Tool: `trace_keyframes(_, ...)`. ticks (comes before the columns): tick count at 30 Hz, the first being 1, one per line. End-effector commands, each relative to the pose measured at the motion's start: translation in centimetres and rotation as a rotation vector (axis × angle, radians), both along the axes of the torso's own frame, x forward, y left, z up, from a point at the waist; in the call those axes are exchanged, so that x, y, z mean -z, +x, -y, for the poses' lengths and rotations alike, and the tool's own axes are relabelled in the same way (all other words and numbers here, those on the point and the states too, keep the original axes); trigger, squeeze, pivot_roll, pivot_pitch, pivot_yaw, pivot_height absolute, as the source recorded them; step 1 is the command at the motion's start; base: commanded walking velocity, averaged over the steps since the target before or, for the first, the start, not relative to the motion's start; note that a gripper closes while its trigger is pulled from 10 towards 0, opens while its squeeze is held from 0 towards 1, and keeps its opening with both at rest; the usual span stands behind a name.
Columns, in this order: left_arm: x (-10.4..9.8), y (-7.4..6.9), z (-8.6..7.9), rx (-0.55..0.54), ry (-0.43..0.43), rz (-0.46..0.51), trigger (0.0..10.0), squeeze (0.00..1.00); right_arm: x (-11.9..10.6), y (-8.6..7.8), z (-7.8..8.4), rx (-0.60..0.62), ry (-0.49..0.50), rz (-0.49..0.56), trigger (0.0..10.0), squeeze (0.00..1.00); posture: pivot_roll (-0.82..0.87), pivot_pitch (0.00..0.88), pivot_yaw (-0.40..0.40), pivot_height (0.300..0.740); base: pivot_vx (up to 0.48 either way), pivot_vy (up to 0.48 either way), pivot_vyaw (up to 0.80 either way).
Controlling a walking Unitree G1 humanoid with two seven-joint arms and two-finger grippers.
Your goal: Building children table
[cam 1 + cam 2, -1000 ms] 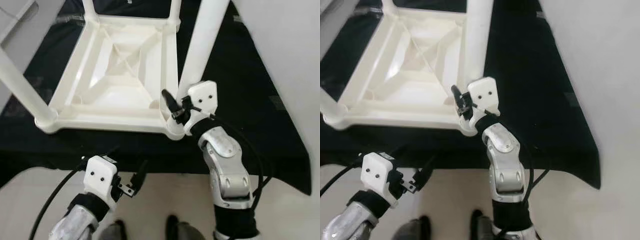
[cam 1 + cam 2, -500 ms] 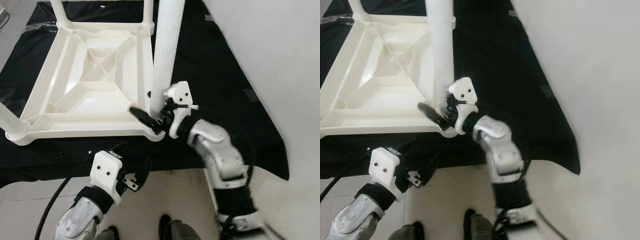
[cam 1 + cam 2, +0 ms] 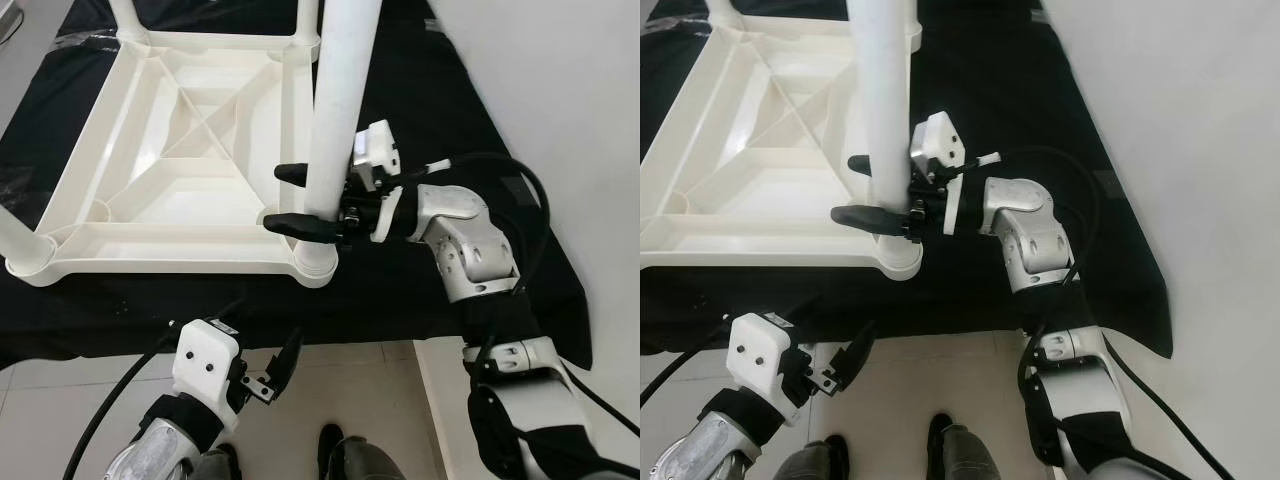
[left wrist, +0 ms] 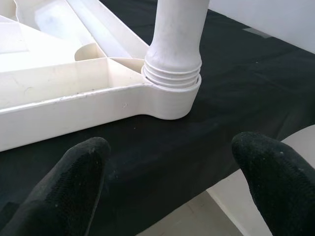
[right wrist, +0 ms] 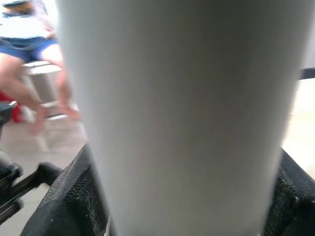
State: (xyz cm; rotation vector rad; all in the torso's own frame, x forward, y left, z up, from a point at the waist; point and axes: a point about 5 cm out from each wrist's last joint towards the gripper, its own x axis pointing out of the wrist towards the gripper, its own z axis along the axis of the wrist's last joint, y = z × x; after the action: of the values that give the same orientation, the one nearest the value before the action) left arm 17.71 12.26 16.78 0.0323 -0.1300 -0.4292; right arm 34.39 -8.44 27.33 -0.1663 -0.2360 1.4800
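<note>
A white plastic children's table [image 3: 190,245] lies upside down on a black cloth. Its near-right leg [image 3: 335,100] stands upright in the corner socket [image 4: 172,83], with the screw threads showing at the base. My right gripper [image 3: 276,197] reaches in from the right, level, a little above the socket. One finger passes behind the leg and one in front, and both pads press its sides in the right wrist view. My left gripper [image 4: 170,162] hangs lower, before the cloth's front edge, facing that corner. It is open and its fingers [image 4: 74,177] hold nothing.
The black cloth [image 3: 470,100] spreads under the table, with a white wall [image 3: 580,120] close on the right. Another leg [image 3: 20,235] stands at the near-left corner and more stand at the far corners. Pale floor tiles [image 3: 380,400] lie in front. A seated person [image 5: 29,59] shows blurred behind.
The camera has shifted. My right gripper turned level and went from beside the leg's base to clasping the leg just above the socket. My left arm stayed low.
</note>
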Motion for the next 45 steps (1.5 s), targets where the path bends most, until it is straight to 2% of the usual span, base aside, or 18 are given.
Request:
trace_keyframes(1,0.2,-0.5,-0.2,-0.002,0.022,-0.021,10.0,0.00,-0.3,-0.1,-0.2,-0.064,0.002,0.016,10.0,0.00,0.19,0.326,-0.080,0.740,0.000,0.000,0.00)
trace_keyframes(2,0.2,-0.7,-0.2,-0.004,0.022,-0.026,10.0,0.00,-0.4,-0.1,0.0,-0.108,-0.013,0.014,7.1,0.00,0.20,0.335,-0.080,0.740,0.000,0.000,0.00)
trace_keyframes(3,0.2,-0.9,-0.3,-0.004,0.023,-0.030,10.0,0.00,-0.6,-0.1,0.2,-0.151,-0.023,0.008,0.7,0.00,0.20,0.341,-0.076,0.740,0.000,0.000,0.00)
trace_keyframes(6,0.1,-1.2,-0.3,-0.004,0.024,-0.035,10.0,0.00,-0.8,-0.1,0.5,-0.201,-0.036,0.002,0.0,0.00,0.20,0.343,-0.074,0.740,0.000,0.000,0.00)
trace_keyframes(13,0.1,-1.3,-0.4,-0.003,0.024,-0.044,10.0,0.00,-1.1,0.5,0.8,-0.215,-0.025,0.010,0.0,0.00,0.19,0.343,-0.072,0.740,0.000,0.000,0.00)
trace_keyframes(15,0.2,-0.9,-0.3,0.000,0.019,-0.041,10.0,0.00,-0.1,0.7,1.1,-0.041,-0.005,0.036,0.0,0.00,0.16,0.318,-0.085,0.740,0.000,0.000,0.00)
trace_keyframes(17,0.2,-0.9,-0.3,0.000,0.019,-0.041,10.0,0.00,-0.1,0.7,1.1,-0.041,-0.005,0.036,0.0,0.00,0.16,0.318,-0.085,0.740,0.000,0.000,0.00)
trace_keyframes(21,0.3,-0.3,-0.2,0.005,0.011,-0.032,10.0,0.00,4.8,-0.3,-1.0,0.521,0.019,-0.125,0.0,0.00,0.11,0.298,-0.088,0.740,0.000,0.000,0.00)
trace_keyframes(23,0.3,0.0,-0.3,0.008,0.006,-0.029,10.0,0.00,9.2,-2.9,-1.1,0.967,-0.047,-0.250,0.0,0.00,0.09,0.291,-0.088,0.740,0.000,0.000,0.00)
trace_keyframes(25,0.2,0.2,-0.2,0.017,0.005,-0.023,10.0,0.00,10.7,-4.9,-1.7,1.013,-0.069,-0.297,0.0,0.00,0.09,0.295,-0.089,0.740,0.000,0.000,0.00)
trace_keyframes(31,0.3,0.9,0.0,0.026,0.003,-0.013,10.0,0.00,10.5,-6.3,-4.8,0.909,-0.014,-0.306,0.0,0.00,0.07,0.264,-0.085,0.740,0.000,0.000,0.00)
trace_keyframes(32,0.4,1.2,0.0,0.024,0.003,-0.010,10.0,0.00,9.9,-5.9,-5.4,0.891,0.000,-0.281,7.3,0.00,0.06,0.253,-0.093,0.740,0.000,0.000,0.00)
trace_keyframes(33,0.4,1.5,0.1,0.022,0.001,-0.005,10.0,0.00,9.0,-5.7,-6.1,0.892,0.012,-0.266,10.0,0.00,0.07,0.250,-0.097,0.740,0.000,0.000,0.00)
trace_keyframes(36,0.4,1.6,0.1,0.022,-0.001,-0.001,10.0,0.00,8.4,-6.0,-6.3,0.935,0.022,-0.273,10.0,0.00,0.07,0.250,-0.098,0.740,0.000,0.000,0.00)
trace_keyframes(37,0.4,1.6,0.1,0.020,-0.001,0.001,10.0,0.00,7.7,-5.8,-6.2,0.904,0.057,-0.278,10.0,0.97,0.07,0.251,-0.099,0.740,0.000,0.000,0.00)
trace_keyframes(43,0.3,1.5,0.2,0.018,-0.004,0.007,10.0,0.00,5.3,-4.9,-5.3,0.731,0.173,-0.260,10.0,1.00,0.07,0.262,-0.099,0.740,0.000,0.000,0.00)
trace_keyframes(44,0.2,1.5,0.3,0.020,-0.005,0.007,10.0,0.00,4.6,-4.5,-4.8,0.647,0.181,-0.224,10.0,0.76,0.07,0.265,-0.099,0.740,0.000,0.000,0.00)
trace_keyframes(45,0.2,1.5,0.3,0.022,-0.006,0.008,10.0,0.00,4.3,-4.2,-4.5,0.596,0.181,-0.199,10.0,0.76,0.07,0.265,-0.099,0.740,0.000,0.000,0.00)
